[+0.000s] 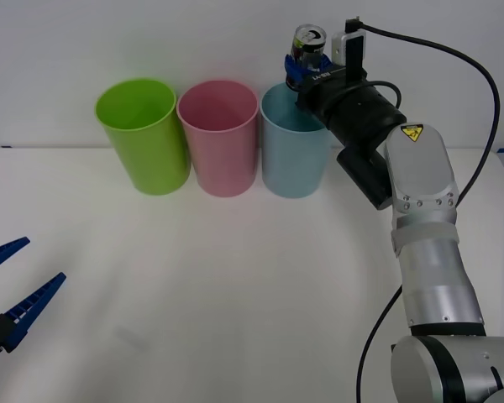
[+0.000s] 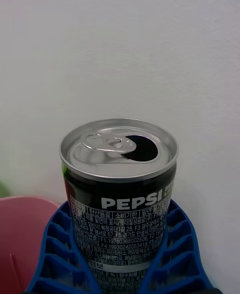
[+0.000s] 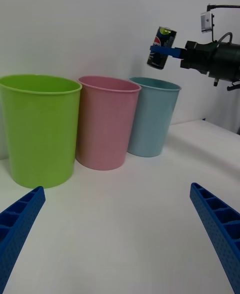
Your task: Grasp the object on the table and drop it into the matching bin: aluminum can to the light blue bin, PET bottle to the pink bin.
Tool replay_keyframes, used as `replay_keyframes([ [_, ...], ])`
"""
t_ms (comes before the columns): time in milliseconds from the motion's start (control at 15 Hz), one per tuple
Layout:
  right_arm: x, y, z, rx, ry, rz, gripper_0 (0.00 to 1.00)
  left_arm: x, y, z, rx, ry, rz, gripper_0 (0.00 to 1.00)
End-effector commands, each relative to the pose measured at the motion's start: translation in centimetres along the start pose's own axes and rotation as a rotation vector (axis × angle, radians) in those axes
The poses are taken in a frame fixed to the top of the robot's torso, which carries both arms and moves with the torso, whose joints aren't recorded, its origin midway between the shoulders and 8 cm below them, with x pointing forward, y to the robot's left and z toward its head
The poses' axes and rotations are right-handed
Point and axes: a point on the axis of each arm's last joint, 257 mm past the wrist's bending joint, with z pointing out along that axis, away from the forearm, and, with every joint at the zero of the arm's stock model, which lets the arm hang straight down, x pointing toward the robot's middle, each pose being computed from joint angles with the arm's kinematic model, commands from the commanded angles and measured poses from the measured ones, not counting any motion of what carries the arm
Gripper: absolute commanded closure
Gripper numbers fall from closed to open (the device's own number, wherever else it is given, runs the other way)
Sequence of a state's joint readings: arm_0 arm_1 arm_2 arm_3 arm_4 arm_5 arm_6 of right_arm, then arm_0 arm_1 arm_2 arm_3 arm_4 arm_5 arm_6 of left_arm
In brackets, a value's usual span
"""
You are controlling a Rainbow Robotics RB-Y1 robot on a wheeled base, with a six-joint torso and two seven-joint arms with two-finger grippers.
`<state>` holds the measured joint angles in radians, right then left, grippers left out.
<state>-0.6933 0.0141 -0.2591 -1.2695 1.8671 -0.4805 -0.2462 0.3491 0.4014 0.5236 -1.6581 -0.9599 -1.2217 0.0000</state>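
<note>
The aluminum can [image 1: 309, 40] is a small dark Pepsi can with an opened silver pull-tab top [image 2: 120, 146]. My right gripper [image 1: 306, 67] is shut on it, its blue fingers [image 2: 177, 244] clamping both sides. It hangs in the air just above the far right rim of the light blue bin [image 1: 292, 143]. From the left wrist view the can [image 3: 161, 47] tilts slightly above the light blue bin [image 3: 152, 116]. The pink bin [image 1: 218, 136] stands next to the blue one, on its left. My left gripper [image 1: 13, 285] is open, well above the table's [image 1: 235, 294] near left edge.
A lime green bin [image 1: 143, 134] stands left of the pink one, the three in a row against the white back wall. A black cable [image 1: 479, 75] loops off my right wrist. White tabletop spreads in front of the bins.
</note>
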Motion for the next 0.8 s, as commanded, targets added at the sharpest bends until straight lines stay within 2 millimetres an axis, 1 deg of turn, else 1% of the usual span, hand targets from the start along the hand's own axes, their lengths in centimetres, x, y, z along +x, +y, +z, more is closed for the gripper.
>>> replay_keyframes([
  [67,0.0,0.0,0.0,0.001,-0.001,-0.006,0.9,0.0,0.0,0.0,0.0,0.0,0.0,0.0],
  [133,0.0,-0.2,0.0,0.003,-0.001,-0.011,0.02,0.0,0.0,0.0,0.0,0.0,0.0,0.0],
  [200,0.0,-0.2,0.0,0.003,-0.001,-0.015,0.0,0.0,0.0,0.0,0.0,0.0,0.0,0.0],
  [467,-0.2,-0.2,-0.2,-0.002,-0.003,-0.027,0.0,0.0,0.0,0.0,0.0,0.0,0.0,0.0],
  [733,-0.7,-0.3,-1.7,-0.029,-0.017,-0.036,0.0,0.0,0.0,0.0,0.0,0.0,0.0,0.0],
  [800,-0.6,-0.4,-2.2,-0.036,-0.015,-0.036,0.0,0.0,0.0,0.0,0.0,0.0,0.0,0.0],
])
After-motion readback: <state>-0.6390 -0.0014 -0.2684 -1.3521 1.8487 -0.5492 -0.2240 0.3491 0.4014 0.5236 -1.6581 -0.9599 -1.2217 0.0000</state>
